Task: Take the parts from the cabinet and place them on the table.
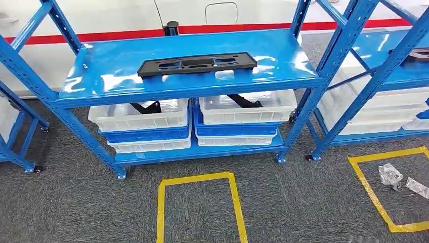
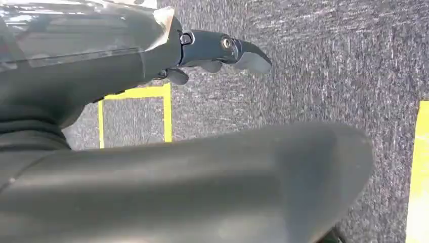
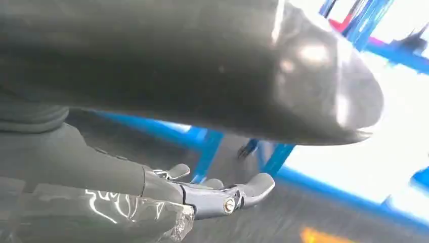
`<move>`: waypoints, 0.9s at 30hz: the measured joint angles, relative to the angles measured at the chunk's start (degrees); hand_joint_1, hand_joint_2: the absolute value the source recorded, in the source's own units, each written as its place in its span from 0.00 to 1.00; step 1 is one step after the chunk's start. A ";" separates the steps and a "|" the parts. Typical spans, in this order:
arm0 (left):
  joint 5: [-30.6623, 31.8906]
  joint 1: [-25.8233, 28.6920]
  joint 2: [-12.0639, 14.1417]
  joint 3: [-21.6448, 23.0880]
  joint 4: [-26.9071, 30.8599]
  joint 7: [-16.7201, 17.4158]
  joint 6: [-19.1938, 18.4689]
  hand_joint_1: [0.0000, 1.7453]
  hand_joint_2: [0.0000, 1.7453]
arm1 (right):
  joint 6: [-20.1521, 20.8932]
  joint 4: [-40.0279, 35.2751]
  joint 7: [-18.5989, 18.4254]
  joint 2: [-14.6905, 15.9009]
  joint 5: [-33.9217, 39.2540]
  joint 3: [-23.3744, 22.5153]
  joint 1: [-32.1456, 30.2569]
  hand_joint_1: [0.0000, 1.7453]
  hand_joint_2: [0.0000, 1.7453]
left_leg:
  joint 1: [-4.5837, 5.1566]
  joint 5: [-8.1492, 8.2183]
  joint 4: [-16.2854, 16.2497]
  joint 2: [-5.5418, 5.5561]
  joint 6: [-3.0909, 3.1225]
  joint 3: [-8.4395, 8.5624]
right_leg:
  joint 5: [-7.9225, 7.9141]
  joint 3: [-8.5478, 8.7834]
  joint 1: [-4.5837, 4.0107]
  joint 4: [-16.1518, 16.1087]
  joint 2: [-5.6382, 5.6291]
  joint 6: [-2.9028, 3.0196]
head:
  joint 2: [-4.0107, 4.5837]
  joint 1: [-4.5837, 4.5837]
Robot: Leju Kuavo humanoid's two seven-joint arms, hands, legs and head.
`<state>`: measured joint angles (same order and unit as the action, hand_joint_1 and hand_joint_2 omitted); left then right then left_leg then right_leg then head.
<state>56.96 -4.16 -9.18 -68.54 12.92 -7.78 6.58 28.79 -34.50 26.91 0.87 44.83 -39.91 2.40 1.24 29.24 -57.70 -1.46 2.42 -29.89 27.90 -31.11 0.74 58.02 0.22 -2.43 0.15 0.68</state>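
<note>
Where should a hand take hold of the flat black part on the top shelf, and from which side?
Probably the front long edge of the black part, coming from the open front of the shelf: it lies flat, long side toward the robot.

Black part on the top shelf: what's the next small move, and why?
Probably raise both arms toward the black part. It lies flat and untouched on the blue shelf, while the left hand and right hand hang low, holding nothing.
</note>
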 joint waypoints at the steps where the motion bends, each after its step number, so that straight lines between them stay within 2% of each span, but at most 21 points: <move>1: 0.09 -0.02 -0.07 -0.42 -0.02 0.00 0.00 0.00 0.00 | 0.61 -1.71 0.09 -0.39 -0.11 -0.24 -0.01 0.00 0.00 | 0.00 0.00 0.00 0.00 0.00 0.00 | 0.00 0.00 0.00 0.00 0.00 0.00 | 0.00 -0.04; 10: 0.59 -0.36 -0.57 -3.25 -0.35 -0.13 -0.20 0.00 0.00 | 4.72 -20.24 1.82 -5.02 -3.97 0.04 -1.07 0.00 0.00 | 0.00 0.00 0.00 0.00 0.00 0.00 | 0.00 0.00 0.00 0.00 0.00 0.00 | 0.00 -0.02; 18: 0.66 -0.67 -0.79 -4.94 -0.42 -0.31 -0.68 0.00 0.00 | 5.20 -34.73 4.55 -7.65 -12.44 4.59 -3.30 0.00 0.00 | 0.01 0.00 0.00 0.00 0.00 0.00 | 0.00 -0.01 0.00 0.00 0.00 0.00 | 0.00 -0.02; 22: 0.66 -0.75 -0.87 -5.51 -0.44 -0.39 -0.94 0.00 0.00 | 3.29 -40.87 5.62 -8.19 -17.60 7.92 -4.42 0.00 0.00 | 0.01 0.00 0.00 0.00 0.00 0.00 | 0.00 -0.01 0.00 0.00 0.00 0.00 | 0.00 -0.02; 27: 0.66 -0.82 -0.94 -5.92 -0.46 -0.50 -1.05 0.00 0.00 | -1.95 -46.22 6.64 -8.19 -24.40 12.64 -5.58 0.00 0.00 | 0.01 -0.01 0.00 -0.01 0.00 0.00 | 0.00 -0.01 0.00 0.00 0.00 0.00 | 0.00 -0.02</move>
<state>57.61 -4.98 -10.12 -74.47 12.46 -8.28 5.53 26.84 -80.72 33.55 -7.32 20.43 -27.27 -3.19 1.25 29.24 -57.70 -1.46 2.42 -29.89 27.90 -31.12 0.74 58.02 0.21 -2.43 0.15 0.66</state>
